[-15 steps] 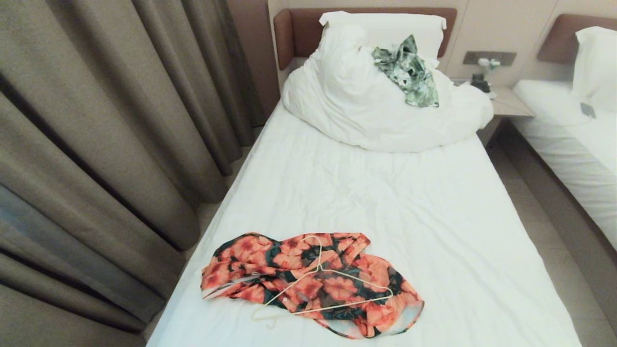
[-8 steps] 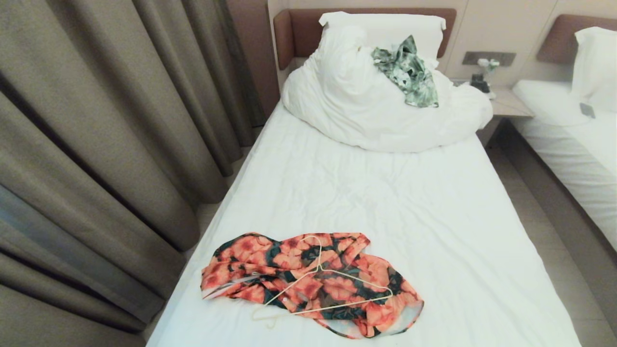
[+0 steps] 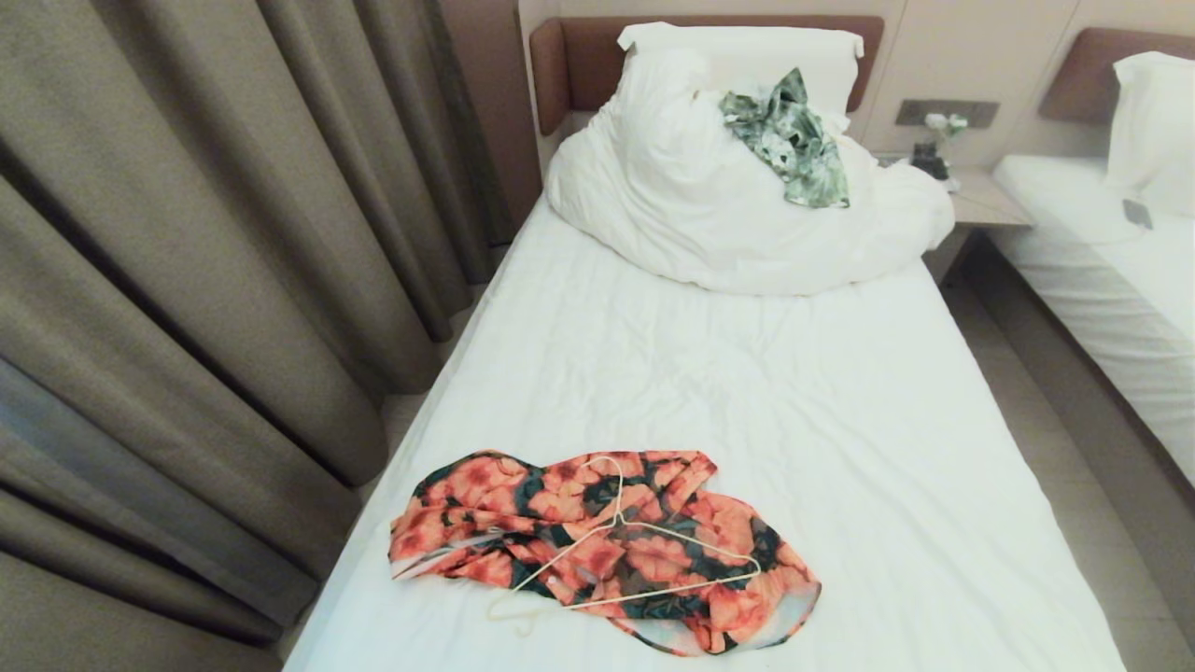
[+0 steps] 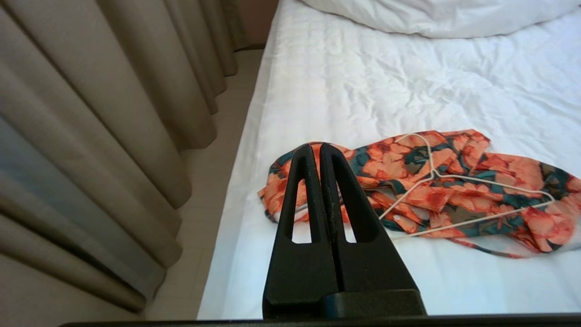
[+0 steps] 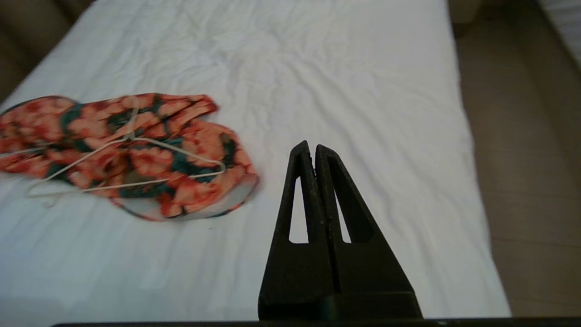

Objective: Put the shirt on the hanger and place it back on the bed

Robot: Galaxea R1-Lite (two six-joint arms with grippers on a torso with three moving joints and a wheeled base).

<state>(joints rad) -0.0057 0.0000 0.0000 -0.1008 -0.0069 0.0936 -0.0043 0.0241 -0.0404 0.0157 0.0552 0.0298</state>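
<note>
Shirt (image 4: 454, 190) cut off by left wrist view edge; bedside table items (image 3: 938, 149) too small to identify

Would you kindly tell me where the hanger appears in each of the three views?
Head view: hanger low centre, on the shirt.
Left wrist view: hanger right of centre.
Right wrist view: hanger left of centre.
Shared landmark: the shirt beneath it on the bed.
</note>
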